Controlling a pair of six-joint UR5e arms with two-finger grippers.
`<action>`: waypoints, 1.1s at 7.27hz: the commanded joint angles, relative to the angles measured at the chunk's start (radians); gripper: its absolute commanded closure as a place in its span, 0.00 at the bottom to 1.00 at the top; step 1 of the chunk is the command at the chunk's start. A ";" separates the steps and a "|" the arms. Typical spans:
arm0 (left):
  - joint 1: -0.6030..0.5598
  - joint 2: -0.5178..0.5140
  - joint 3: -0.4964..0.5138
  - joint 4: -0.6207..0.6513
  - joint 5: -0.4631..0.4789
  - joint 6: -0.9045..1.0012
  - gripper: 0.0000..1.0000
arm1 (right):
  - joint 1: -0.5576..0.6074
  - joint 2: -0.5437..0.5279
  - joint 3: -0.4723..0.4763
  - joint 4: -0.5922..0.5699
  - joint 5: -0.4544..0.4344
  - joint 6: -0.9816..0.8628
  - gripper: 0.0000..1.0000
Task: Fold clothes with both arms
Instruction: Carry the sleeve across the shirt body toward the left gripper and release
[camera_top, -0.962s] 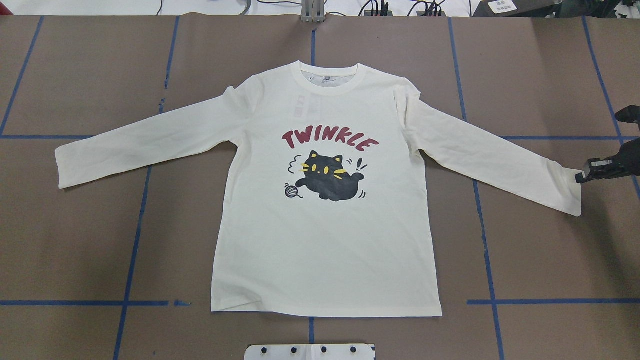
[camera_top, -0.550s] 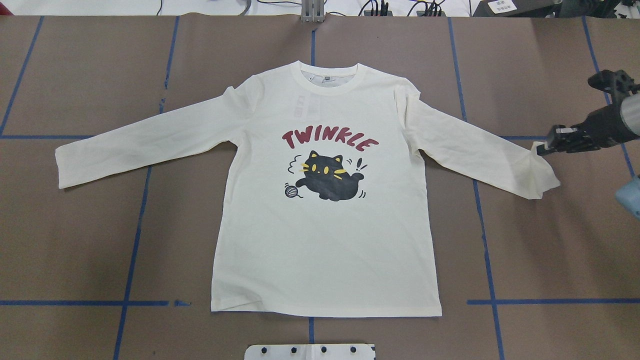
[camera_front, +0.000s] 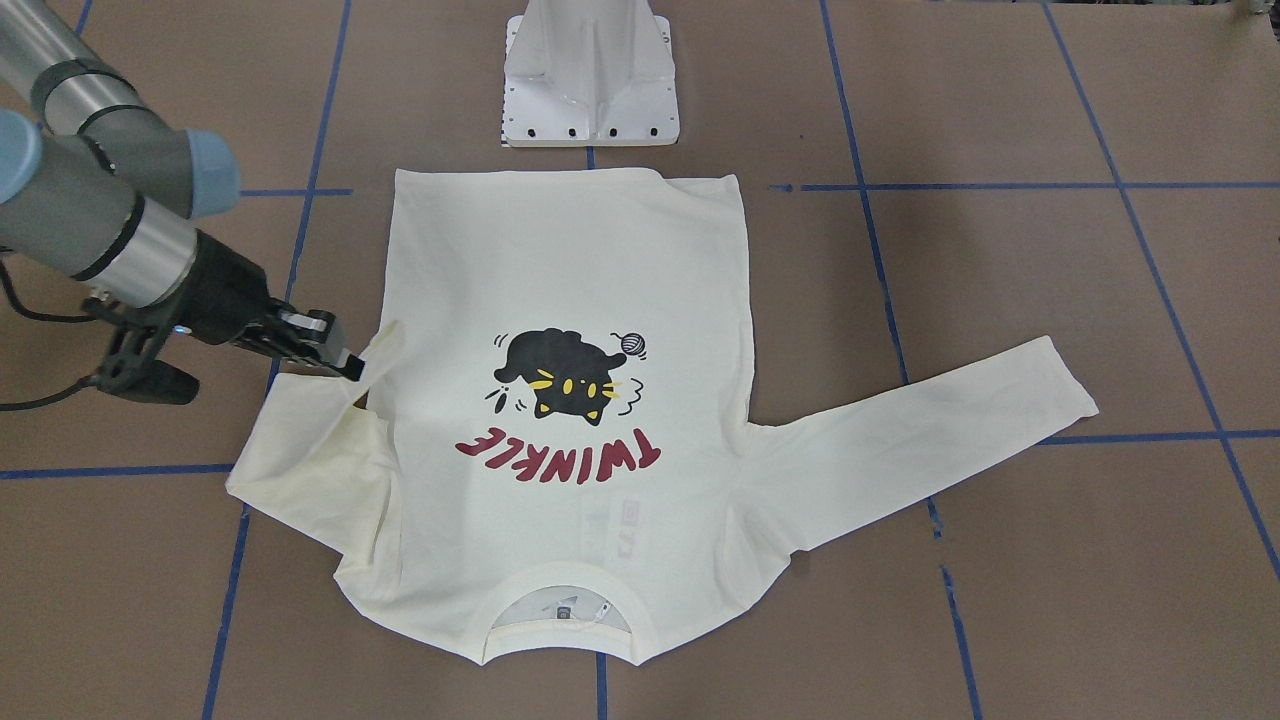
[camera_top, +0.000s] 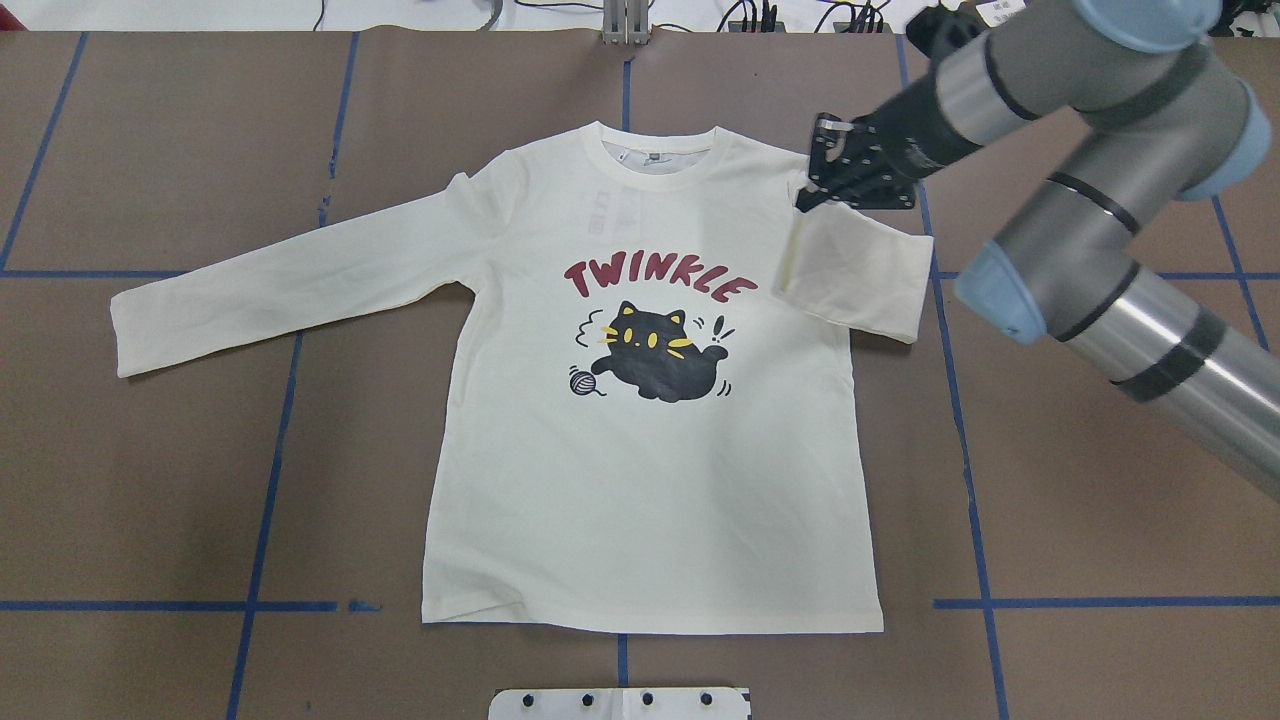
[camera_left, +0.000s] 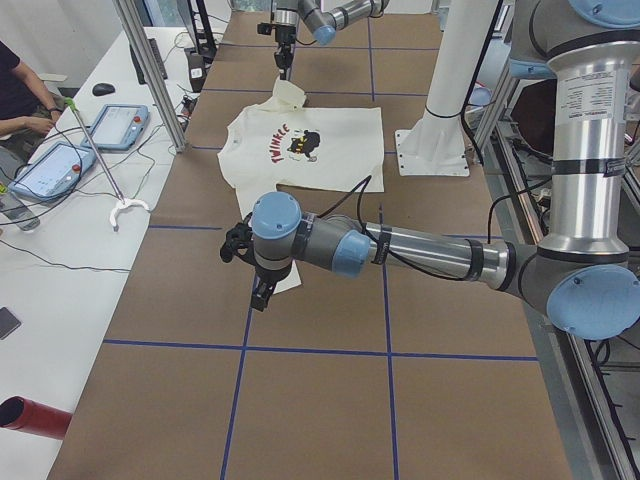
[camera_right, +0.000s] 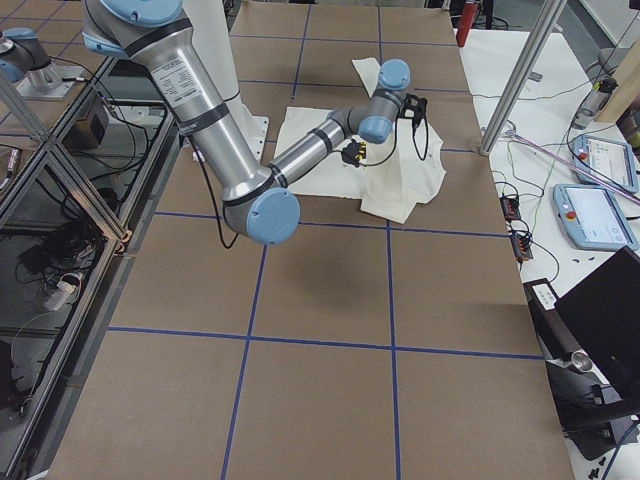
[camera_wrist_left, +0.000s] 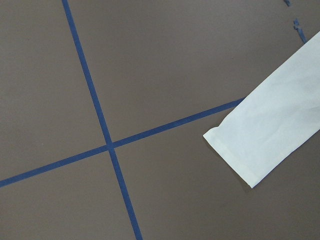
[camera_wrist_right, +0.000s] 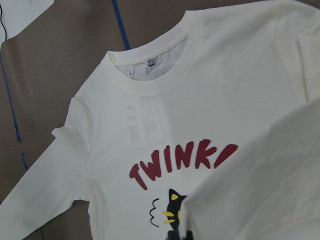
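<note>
A cream long-sleeved shirt (camera_top: 650, 500) lies face up and spread out on the table (camera_top: 150, 480), with its cat print (camera_top: 655, 352) at the middle. The right end effector (camera_top: 805, 198) is closed on one cuff, held above the shoulder on the collar side of the print. That sleeve hangs doubled below it, near the print. The other sleeve (camera_top: 280, 285) lies flat, reaching well away from the print on the far side. The left end effector (camera_left: 262, 292) hovers near that cuff, and whether it is open or closed cannot be told.

The fabric looks light, soft and limp. It should sag from any single pinch and crease wherever it is set down. Cuffs, shoulder seams and hem corners look like the surest places to grip, since their doubled edges give the fingers something to bite. The print itself may be a little stiffer.

The table is covered in brown paper marked with a blue tape (camera_top: 265, 480) grid. The paper is matte, likely with enough drag to keep the body in place while a sleeve is moved. A white pedestal (camera_front: 590, 80) stands on the hem side of the print. Beyond the collar side is a white bench (camera_left: 60, 260) with tablets (camera_left: 115, 125) and cables, where a person (camera_left: 20, 95) sits.
</note>
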 joint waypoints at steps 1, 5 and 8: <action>0.000 0.000 0.000 -0.018 0.000 -0.001 0.00 | -0.163 0.257 -0.157 -0.076 -0.206 0.026 1.00; 0.000 0.003 0.001 -0.018 0.002 -0.001 0.00 | -0.322 0.446 -0.504 0.046 -0.377 0.027 0.90; 0.105 -0.003 0.037 -0.125 -0.005 -0.185 0.00 | -0.339 0.491 -0.548 0.053 -0.438 0.040 0.01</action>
